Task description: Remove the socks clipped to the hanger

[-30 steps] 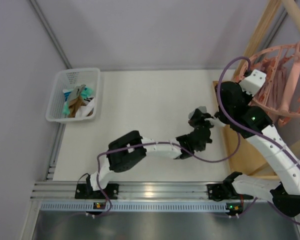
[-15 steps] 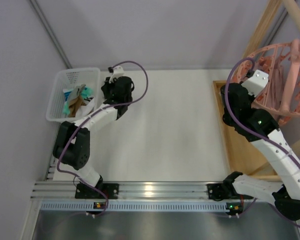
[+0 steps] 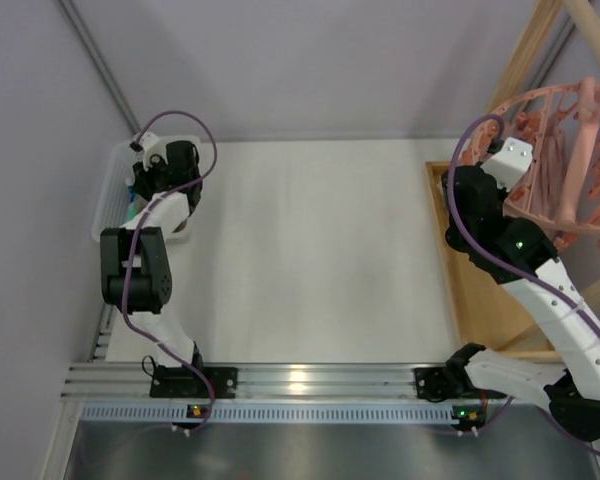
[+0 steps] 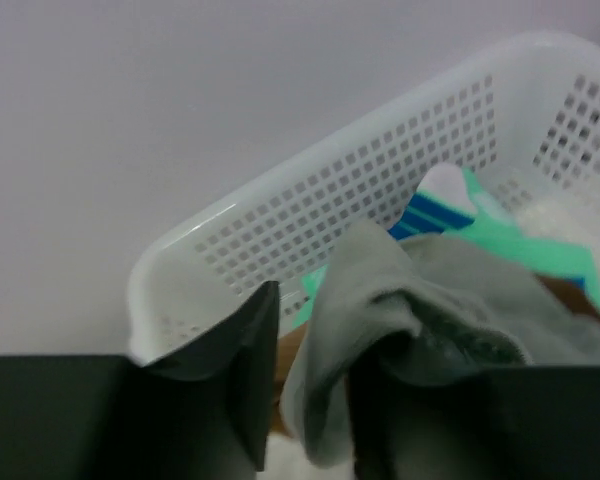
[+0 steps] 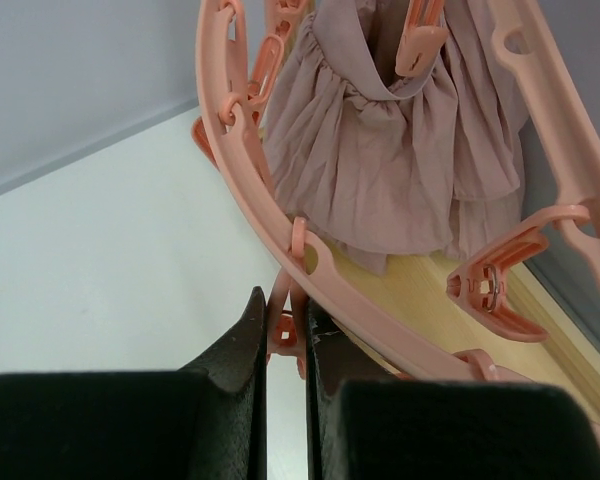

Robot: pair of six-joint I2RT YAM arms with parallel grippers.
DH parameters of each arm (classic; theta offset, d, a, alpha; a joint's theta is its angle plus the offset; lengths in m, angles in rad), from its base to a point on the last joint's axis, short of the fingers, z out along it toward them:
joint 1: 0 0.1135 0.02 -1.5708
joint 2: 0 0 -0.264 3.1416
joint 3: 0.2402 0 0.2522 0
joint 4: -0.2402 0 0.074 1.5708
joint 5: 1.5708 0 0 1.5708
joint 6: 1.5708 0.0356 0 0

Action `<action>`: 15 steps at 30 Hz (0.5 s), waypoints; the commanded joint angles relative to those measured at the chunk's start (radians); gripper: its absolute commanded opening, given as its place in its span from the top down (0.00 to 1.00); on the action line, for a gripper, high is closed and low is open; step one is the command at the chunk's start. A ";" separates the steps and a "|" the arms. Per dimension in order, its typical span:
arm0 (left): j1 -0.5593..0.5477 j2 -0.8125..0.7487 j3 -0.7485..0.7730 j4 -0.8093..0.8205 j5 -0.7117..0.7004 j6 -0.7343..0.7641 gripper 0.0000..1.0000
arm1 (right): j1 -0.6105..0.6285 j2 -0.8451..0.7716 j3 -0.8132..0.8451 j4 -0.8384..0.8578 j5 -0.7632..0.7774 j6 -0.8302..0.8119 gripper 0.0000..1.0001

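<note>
The left arm has swung from mid-bench to the far left corner, where its tool (image 4: 315, 335) hangs over the white mesh basket (image 4: 360, 170). A grey sock (image 4: 430, 300) lies between the slightly parted fingers; I cannot tell whether they still pinch it. Mint-green socks (image 4: 520, 245) with blue patches lie in the basket beneath. The right tool (image 5: 283, 315) is closed on a pink clip (image 5: 280, 335) under the rim of the salmon-pink hanger (image 5: 242, 170). The hanger hangs by a wooden frame (image 3: 520, 70) at the far right, with mauve ruffled cloth (image 5: 380, 150) clipped to it. The white bench (image 3: 310, 250) meets pale grey walls (image 3: 300, 60).
</note>
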 commanded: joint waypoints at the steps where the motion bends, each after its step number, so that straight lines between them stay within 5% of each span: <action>1: 0.080 0.085 0.126 -0.012 0.064 -0.068 0.58 | 0.006 -0.001 -0.003 0.019 -0.072 -0.048 1.00; 2: 0.091 0.105 0.146 -0.013 0.064 -0.068 0.43 | 0.004 0.000 -0.003 0.025 -0.072 -0.053 1.00; 3: 0.105 0.137 0.178 -0.010 0.072 -0.070 0.05 | 0.006 0.000 -0.002 0.026 -0.069 -0.059 1.00; 15: 0.015 -0.056 0.062 -0.013 0.130 -0.091 0.02 | 0.004 0.036 -0.003 0.028 -0.127 -0.041 1.00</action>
